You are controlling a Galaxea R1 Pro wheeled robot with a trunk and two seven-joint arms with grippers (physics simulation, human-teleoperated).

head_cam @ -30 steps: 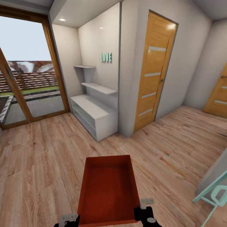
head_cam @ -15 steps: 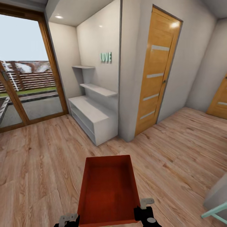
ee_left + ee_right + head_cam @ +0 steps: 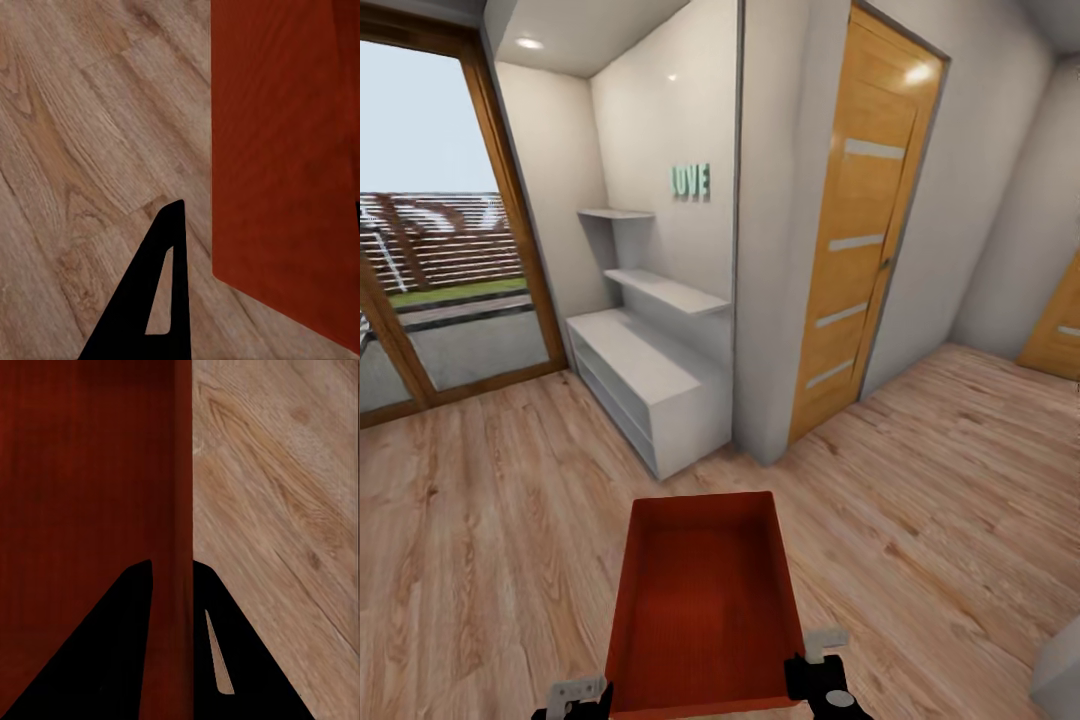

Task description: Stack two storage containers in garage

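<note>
The red-orange storage container (image 3: 705, 600) was carried low in front of the robot, open top upward and empty, above the light wood plank flooring (image 3: 480, 520).

The right gripper (image 3: 171, 585) was clamped on the container's right wall, one finger inside the bin and one outside. The left gripper (image 3: 575, 697) sat at the container's near left corner. In the left wrist view one dark finger (image 3: 150, 300) stood just beside the left wall, and whether that gripper was gripping the wall or merely open beside it could not be told.

Ahead stood a white low shelf unit (image 3: 645, 385) in a recess, with two wall shelves (image 3: 660, 285) above it. To its right was a wooden door with frosted strips (image 3: 855, 230); at the far left, a glazed patio door (image 3: 430, 240). The one piece of legible writing was a teal "LOVE" sign (image 3: 690, 181) on the recess wall.

The step in hand was judged to be transport toward the garage. For a good result:
- Keep the container level and both arms at fixed spacing.
- Turn the base gently, clear of the shelf unit and the wall corner.
</note>
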